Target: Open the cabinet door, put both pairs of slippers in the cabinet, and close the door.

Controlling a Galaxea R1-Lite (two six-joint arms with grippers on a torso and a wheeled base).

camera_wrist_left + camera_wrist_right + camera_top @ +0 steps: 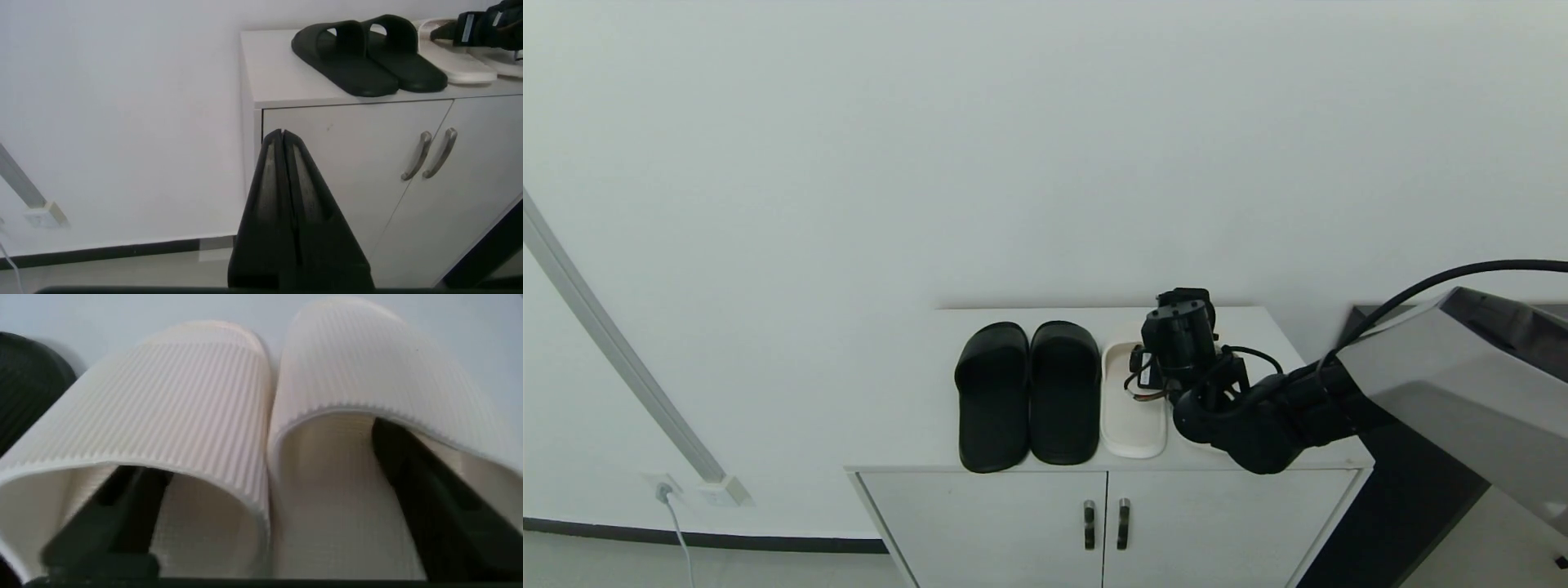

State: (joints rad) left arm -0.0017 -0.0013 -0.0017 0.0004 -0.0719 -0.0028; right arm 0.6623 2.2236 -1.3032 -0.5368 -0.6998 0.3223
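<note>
We see the white cabinet (980,523) with both doors shut and the two handles (1089,524) side by side at the middle seam. On the cabinet top the black slippers (1027,396) lie as a pair. The white slippers (1131,408) lie just beside them at 3 o'clock. The right gripper (265,469) is over the white pair with its jaws spread wide, one finger (106,523) pushed under each strap and gripping nothing. The left gripper (283,135) hangs off the cabinet, facing its front, with its jaws pressed together and empty.
</note>
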